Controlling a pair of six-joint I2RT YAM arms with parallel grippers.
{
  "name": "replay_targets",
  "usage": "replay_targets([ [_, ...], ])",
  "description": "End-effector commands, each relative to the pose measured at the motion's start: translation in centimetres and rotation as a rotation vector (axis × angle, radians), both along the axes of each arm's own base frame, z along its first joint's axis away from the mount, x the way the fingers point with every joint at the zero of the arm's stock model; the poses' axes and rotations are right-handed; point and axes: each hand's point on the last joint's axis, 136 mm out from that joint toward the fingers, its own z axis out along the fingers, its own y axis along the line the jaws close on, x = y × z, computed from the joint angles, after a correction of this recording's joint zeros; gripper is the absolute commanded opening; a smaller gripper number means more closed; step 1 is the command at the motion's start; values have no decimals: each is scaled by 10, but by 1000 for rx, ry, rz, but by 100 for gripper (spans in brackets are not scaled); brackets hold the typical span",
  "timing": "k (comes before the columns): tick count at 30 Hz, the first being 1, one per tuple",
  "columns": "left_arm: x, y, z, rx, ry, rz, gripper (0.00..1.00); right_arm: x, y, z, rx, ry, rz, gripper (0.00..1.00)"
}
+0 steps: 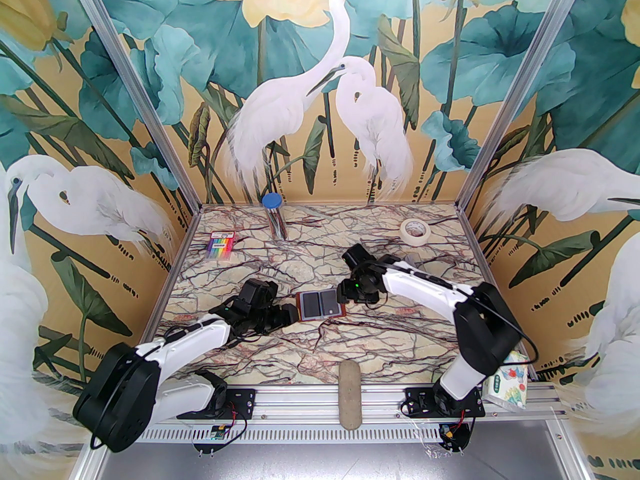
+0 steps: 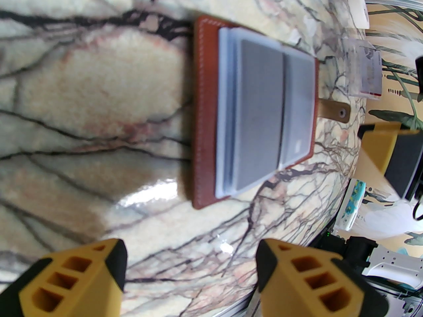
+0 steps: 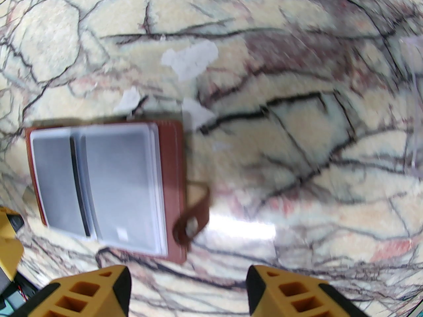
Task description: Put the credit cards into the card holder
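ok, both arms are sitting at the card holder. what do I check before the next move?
1. Left gripper open, nothing between its fingers: ok.
2. Right gripper open, nothing between its fingers: ok.
3. Card holder lying open and flat on the table, sleeves up: ok.
4. Both grippers apart from the holder, one at each side of it: ok.
5. Snap tab unfastened, sticking out past the holder's edge, off the sleeves: ok.
6. Grey cards show through the clear sleeves; whether they are fully seated: cannot tell.
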Motion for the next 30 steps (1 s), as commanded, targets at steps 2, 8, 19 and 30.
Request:
replay_targets([
  [2,13,-14,6,-83,-23,-1,70,10,3,-7,-36,4,-1,57],
  [8,19,-15,-3,-69,-16,10,69,15,8,-22,-54,26,2,47],
  [19,36,-38,-6,-167,-20,-10,63,17,9,-25,-52,25,-7,28],
  [30,53,-47,-13,-142,-45,-33,60,16,9,-25,-47,23,-6,14],
])
